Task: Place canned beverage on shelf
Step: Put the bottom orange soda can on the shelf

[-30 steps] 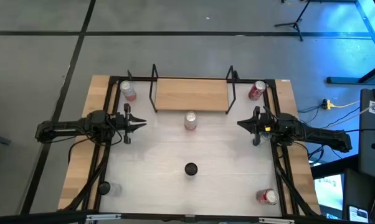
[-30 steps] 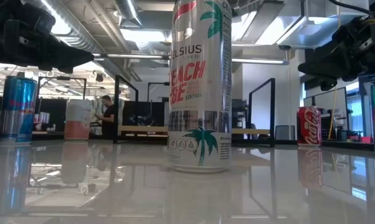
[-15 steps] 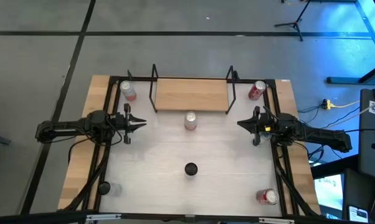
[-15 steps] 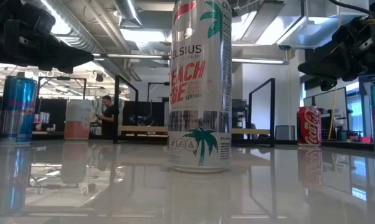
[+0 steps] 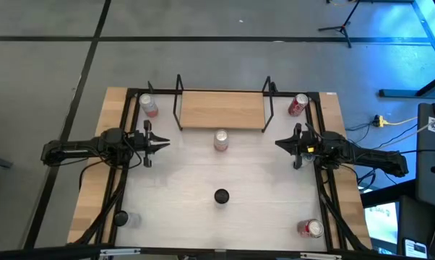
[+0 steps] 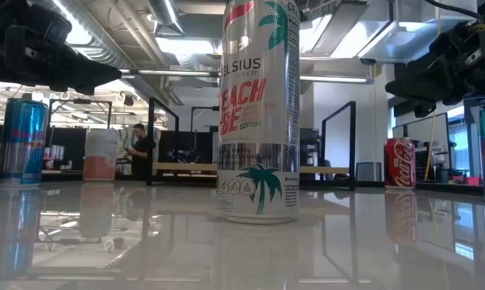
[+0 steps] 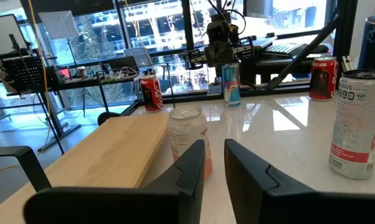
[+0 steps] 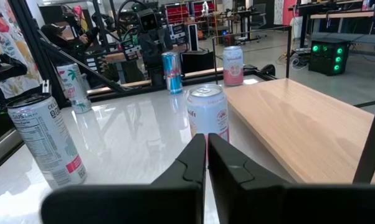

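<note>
The glossy white tabletop point(image 5: 261, 180), edged in pale wood, mirrors the cans and ceiling lights in the low view; beyond it lie a grey floor and, in the low view, an open workshop with exposed ducts and a person point(image 6: 138, 149) standing far behind. The shelf point(image 5: 221, 109), a flat rectangular board of light, matte wood with thin black rod uprights at both ends, sits at the table's far edge and carries nothing. Both dark arms hover level with the shelf's near edge: the left gripper point(image 5: 164, 142) off the shelf's left end, its fingers a narrow slit apart and holding nothing; the right gripper point(image 5: 279, 143) off the right end, fingers pressed together and empty. Just in front of the shelf stands a pink-and-white can point(image 5: 220, 139), upright. A tall silver cylindrical can point(image 6: 259, 113) with palm prints stands farther from the shelf, mid-table. A red can point(image 5: 298, 105) stands beside the shelf's right end, a pale pink can point(image 5: 148, 105) beside its left. Nothing has shifted since a second ago.
</note>
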Controlling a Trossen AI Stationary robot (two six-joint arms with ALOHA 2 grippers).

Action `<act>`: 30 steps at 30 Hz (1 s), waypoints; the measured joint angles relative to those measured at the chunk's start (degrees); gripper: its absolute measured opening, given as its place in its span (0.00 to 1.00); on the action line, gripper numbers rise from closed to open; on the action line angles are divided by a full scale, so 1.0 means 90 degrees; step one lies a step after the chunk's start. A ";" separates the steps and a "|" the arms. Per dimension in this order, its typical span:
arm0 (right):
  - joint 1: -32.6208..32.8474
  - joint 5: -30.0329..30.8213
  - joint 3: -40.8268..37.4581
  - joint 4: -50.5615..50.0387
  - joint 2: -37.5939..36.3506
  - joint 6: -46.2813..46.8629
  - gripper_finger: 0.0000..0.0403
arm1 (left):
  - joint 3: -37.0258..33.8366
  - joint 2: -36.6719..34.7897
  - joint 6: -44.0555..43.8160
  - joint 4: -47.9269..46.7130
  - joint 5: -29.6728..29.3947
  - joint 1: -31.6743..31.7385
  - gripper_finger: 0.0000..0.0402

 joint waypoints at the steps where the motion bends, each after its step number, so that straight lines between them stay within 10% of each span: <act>1: 0.0000 0.0000 0.0001 0.0016 0.0000 0.0000 0.04 | 0.0000 0.0000 -0.0002 0.0002 0.0000 0.0000 0.13; 16: 0.0000 0.0057 0.0002 0.0190 -0.0001 0.0377 0.04 | 0.0000 -0.0002 0.0801 0.0066 -0.0657 0.0000 0.13; 30: 0.0000 0.0170 0.0002 0.0758 0.0157 0.0406 0.04 | -0.0002 -0.0002 -0.0228 0.1916 0.0650 -0.0002 0.13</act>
